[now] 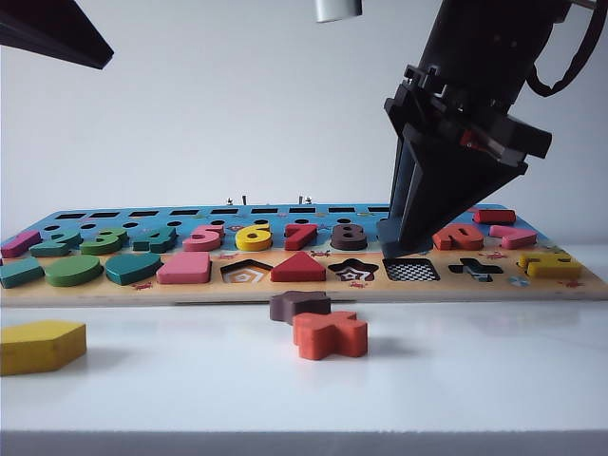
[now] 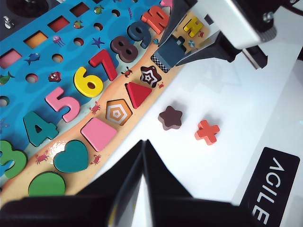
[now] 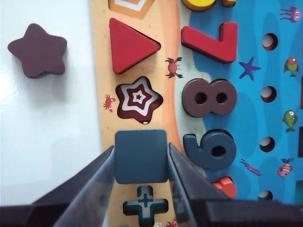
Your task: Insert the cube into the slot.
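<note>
Right gripper (image 3: 141, 163) clamps cube (image 3: 141, 156) just over slot (image 1: 410, 270); slight misalignment, corner catches rim, cube jams tilted. Left gripper (image 2: 142, 161) closed, empty, well off slot.

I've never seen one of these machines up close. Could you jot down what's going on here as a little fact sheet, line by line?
Setting: wooden puzzle board on a white table
Right gripper: shut on the cube, just above the board
Slot: checkerboard square, partly uncovered, cube not seated yet
Left gripper: shut, holding nothing, hanging back over the table
Loose pieces on table: brown star, orange cross, yellow block
Other unfilled cut-outs: pentagon, star, cross
</note>
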